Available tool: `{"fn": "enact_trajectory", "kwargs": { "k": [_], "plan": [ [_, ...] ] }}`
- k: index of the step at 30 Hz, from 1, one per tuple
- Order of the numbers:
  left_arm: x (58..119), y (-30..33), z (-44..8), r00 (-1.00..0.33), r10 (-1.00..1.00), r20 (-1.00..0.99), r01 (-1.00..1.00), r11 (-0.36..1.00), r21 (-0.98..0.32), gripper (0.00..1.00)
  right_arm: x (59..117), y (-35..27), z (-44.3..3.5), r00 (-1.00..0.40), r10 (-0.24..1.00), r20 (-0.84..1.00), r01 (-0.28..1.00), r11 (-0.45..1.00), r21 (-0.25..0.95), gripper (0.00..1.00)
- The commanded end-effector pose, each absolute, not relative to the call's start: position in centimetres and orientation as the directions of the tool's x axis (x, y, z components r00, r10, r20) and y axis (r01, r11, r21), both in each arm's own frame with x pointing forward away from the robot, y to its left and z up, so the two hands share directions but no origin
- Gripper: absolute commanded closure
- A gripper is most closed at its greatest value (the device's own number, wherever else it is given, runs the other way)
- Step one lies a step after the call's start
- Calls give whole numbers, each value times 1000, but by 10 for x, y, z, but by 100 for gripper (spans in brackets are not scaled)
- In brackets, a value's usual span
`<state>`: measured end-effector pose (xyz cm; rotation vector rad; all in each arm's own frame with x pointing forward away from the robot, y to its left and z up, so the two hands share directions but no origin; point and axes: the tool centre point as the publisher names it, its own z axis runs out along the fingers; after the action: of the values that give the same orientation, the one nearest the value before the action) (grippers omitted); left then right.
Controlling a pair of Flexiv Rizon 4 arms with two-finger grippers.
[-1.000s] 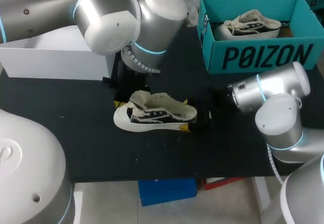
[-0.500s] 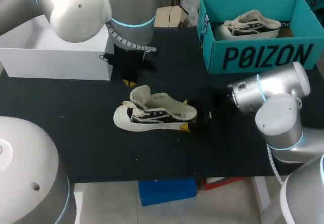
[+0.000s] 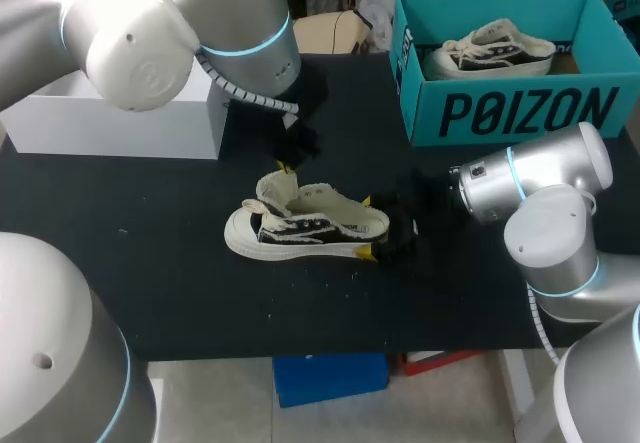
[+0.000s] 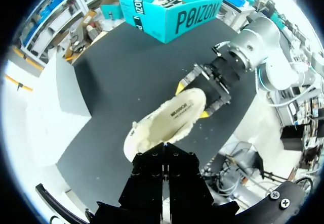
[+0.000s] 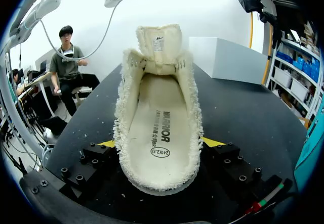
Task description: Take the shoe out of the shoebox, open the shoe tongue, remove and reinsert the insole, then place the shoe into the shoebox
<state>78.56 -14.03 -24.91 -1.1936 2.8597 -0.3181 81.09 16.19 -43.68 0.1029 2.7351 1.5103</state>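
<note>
1. The right gripper clamps the shoe at the heel, one yellow tip on each side; the shoe rests on the table.
2. The left gripper, fingers pressed together and empty, hangs just above the tongue.

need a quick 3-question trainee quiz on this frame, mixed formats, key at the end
1. True or false: the shoe on the table lies on its side.
2. Which gripper is shut on that shoe's heel? A left; B right; C neither.
3. Fill in: the teal shoebox holds ___ other shoe(s).
Key: 1 false, it stands on its sole. 2 B, the right gripper, with a finger on each side of the heel. 3 one, the second shoe.
</note>
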Motion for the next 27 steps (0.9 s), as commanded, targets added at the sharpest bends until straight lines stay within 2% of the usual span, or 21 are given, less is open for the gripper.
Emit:
{"fn": "enact_trajectory", "kwargs": {
  "k": [1,14,16,18,20,27],
  "plan": [
    [799,-150,-253,-968,117,221,71,976,-204,100,811,162,-437,-998,64,20,51,533,845,100],
    [799,-150,-253,-968,117,221,71,976,-204,100,811,162,-437,-998,64,20,51,533,845,100],
    [801,-150,-254,-944,198,264,115,947,-299,100,811,162,-437,-998,64,20,51,533,845,100],
    [804,-151,-255,-941,228,250,164,954,-252,100,811,162,-437,-998,64,20,51,533,845,100],
    [807,-152,-258,-917,285,280,192,929,-316,100,811,162,-437,-998,64,20,51,533,845,100],
    [812,-160,-269,-900,322,295,255,936,-244,100,811,162,-437,-998,64,20,51,533,845,100]
  ]
}}
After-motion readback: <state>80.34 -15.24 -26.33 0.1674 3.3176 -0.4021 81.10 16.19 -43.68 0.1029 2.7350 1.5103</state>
